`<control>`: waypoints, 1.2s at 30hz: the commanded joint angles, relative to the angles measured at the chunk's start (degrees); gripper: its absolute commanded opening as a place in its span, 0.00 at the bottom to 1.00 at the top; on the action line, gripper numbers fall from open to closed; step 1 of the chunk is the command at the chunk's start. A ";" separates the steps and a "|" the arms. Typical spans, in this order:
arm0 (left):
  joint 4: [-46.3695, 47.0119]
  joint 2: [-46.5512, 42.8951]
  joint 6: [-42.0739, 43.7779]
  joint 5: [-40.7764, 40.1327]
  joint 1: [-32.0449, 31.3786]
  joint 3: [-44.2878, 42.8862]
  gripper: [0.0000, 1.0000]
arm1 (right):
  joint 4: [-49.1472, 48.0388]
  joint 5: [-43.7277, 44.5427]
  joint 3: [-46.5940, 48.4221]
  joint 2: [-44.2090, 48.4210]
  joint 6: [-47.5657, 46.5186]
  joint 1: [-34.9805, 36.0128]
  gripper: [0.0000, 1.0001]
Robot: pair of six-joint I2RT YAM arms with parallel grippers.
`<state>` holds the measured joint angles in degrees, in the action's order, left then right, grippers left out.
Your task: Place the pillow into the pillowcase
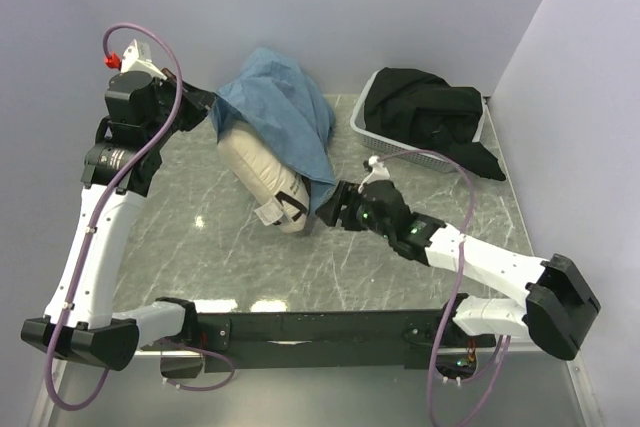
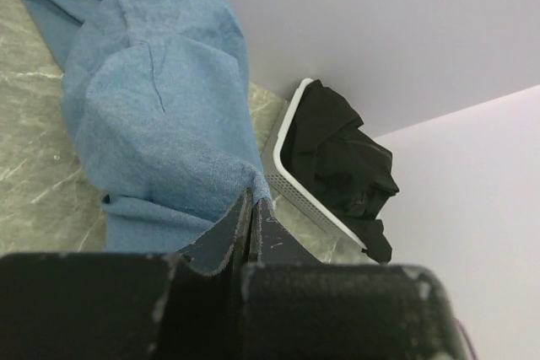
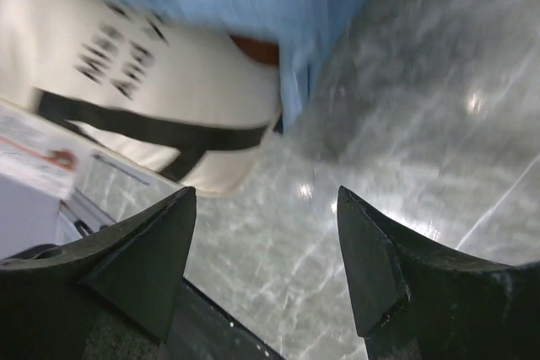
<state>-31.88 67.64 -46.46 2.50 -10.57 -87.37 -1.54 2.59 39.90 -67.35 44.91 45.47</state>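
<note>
**Item record: pillow part-sheathed, two pincers in attendance**

Left pincer (image 2: 253, 200): jaws closed tight, a fold of the pillowcase (image 2: 160, 115) pinched between the tips, at the case's 9 o'clock edge in the top view.

Right pincer (image 3: 266, 196): jaws stood wide apart, nothing between them and touching nothing. It hung low over the counter (image 1: 200, 247), just beside the pillow's (image 1: 258, 162) bare end, at that end's 3 o'clock.

Pillow: lay on the counter near its centre, long axis running 11 o'clock to 5 o'clock. The 11 o'clock end sat under the wrinkled blue pillowcase. The 5 o'clock end was uncovered, showing black text and a black stripe.

Also present: a white basket (image 1: 365, 127) at 2 o'clock, heaped with black cloth (image 1: 430, 112).
</note>
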 commanded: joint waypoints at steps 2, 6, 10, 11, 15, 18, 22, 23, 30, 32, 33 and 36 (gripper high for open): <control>6.31 -2.42 -1.44 1.80 -0.15 -1.13 0.01 | -7.51 7.16 1.40 -3.83 6.07 1.81 0.73; 5.95 -2.42 -1.36 2.07 -0.15 -2.19 0.01 | -9.88 9.97 2.55 -7.00 8.09 1.37 0.70; 6.30 -2.77 -1.97 2.51 -0.15 -1.75 0.01 | -10.67 10.68 4.40 -11.65 12.47 0.41 0.53; 6.30 -2.86 -2.06 2.68 -0.15 -1.66 0.01 | -11.20 10.68 4.22 -12.27 13.27 -0.20 0.51; 5.87 -3.12 -1.80 2.33 -0.15 -2.27 0.01 | -13.40 9.98 5.01 -14.91 15.30 -1.09 0.50; 4.99 -2.86 -1.27 2.42 -0.15 -3.59 0.01 | -13.13 9.98 6.59 -17.37 15.74 -1.00 0.50; 4.28 -2.95 -0.83 2.33 -0.15 -4.82 0.01 | -15.25 8.93 6.24 -19.04 16.79 -1.00 0.43; 3.85 -2.86 -0.74 2.33 -0.15 -5.26 0.01 | -13.59 8.84 6.85 -19.22 16.71 -1.00 0.37; -1.77 -1.28 2.86 -1.53 -0.07 -15.44 0.01 | 8.98 12.79 20.72 -6.51 4.35 -2.32 0.00; -3.36 0.21 4.70 -2.33 0.11 -21.15 0.01 | 18.62 14.02 30.99 -3.33 0.55 -3.72 0.00; -4.06 0.82 5.23 -2.33 0.11 -25.09 0.01 | 21.38 14.37 34.94 -0.79 -3.03 -4.33 0.00; -6.52 3.55 6.90 -6.27 0.20 -30.47 0.01 | 29.91 14.90 51.11 1.43 -8.85 -6.62 0.00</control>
<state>-40.62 70.87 -42.76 0.45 -10.57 -108.81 18.31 13.43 72.64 -74.63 47.33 41.65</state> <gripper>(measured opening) 0.017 0.009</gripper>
